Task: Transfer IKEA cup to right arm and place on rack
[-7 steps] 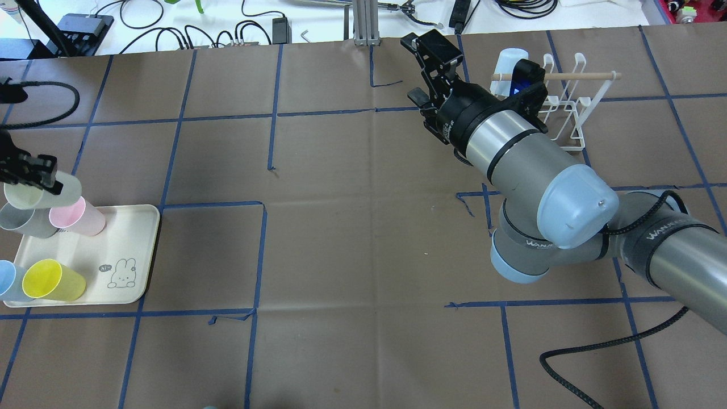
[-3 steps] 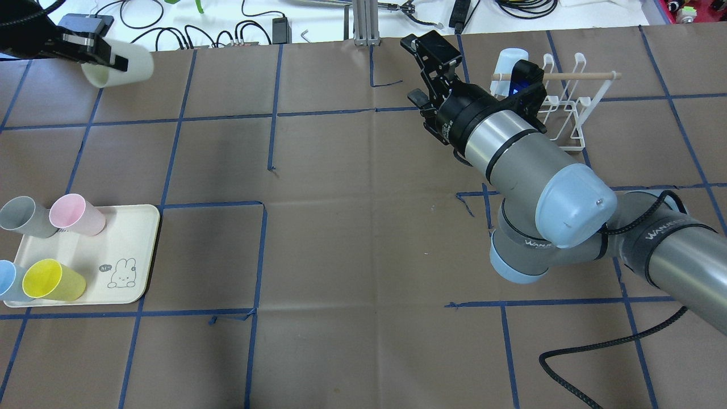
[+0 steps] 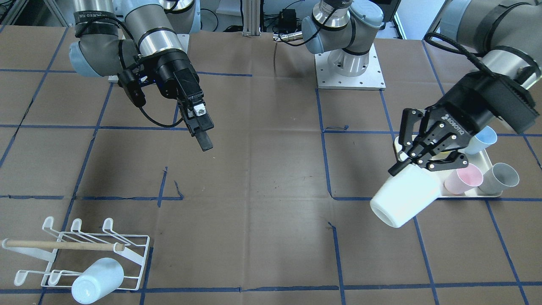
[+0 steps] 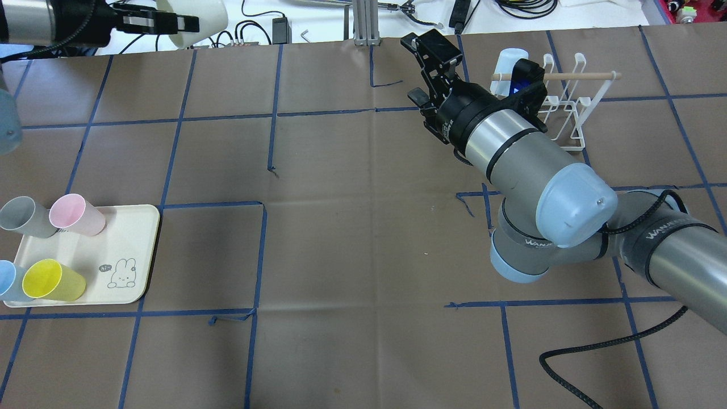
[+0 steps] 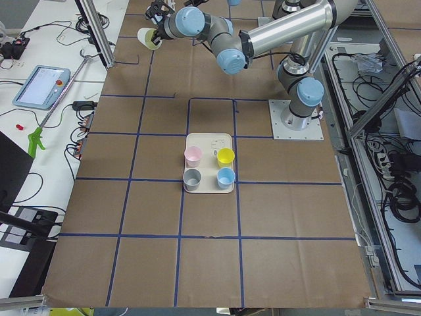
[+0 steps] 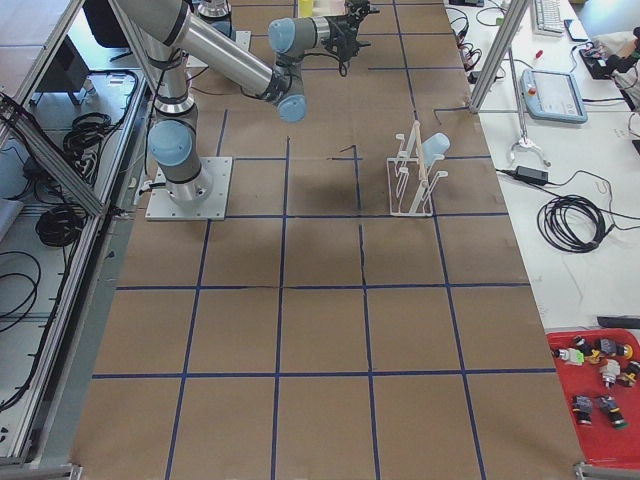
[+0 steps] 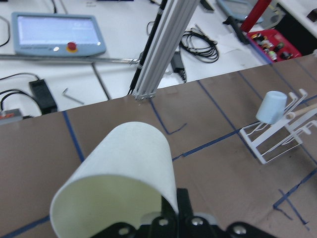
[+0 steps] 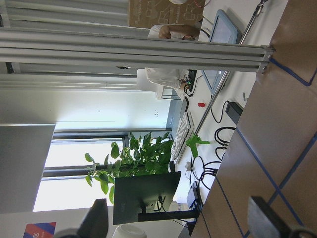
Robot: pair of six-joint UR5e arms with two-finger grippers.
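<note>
Left fingers (image 3: 423, 165) were clamped on the rim of the white IKEA cup (image 3: 404, 197). The wall was pinched between them and the body stuck out past the tips, tilted and well clear of the table (image 4: 352, 238).

Step as I read it: carry to handover. To do it well:
- Keep the cup wall exposed beyond my left tips.
- Present it side-on so the right fingers could close across the body, not onto my tips.
- Hold until the right grip looked firm, only then release.
- Approach slowly; a rim pinch on a thin wall could pivot if bumped.

Right fingers (image 4: 409, 69) were spread wide with nothing in them, well apart from the cup, across the table. The rack (image 3: 63, 244) sat near the right fingers, off to their side. One pale-blue cup (image 3: 97, 279) was already hung on it, and the other prongs were free.

Pose:
- Left arm stretched out, cup high by the table's far edge.
- Right arm bent at the elbow, forearm reaching forward, fingers above the table.
</note>
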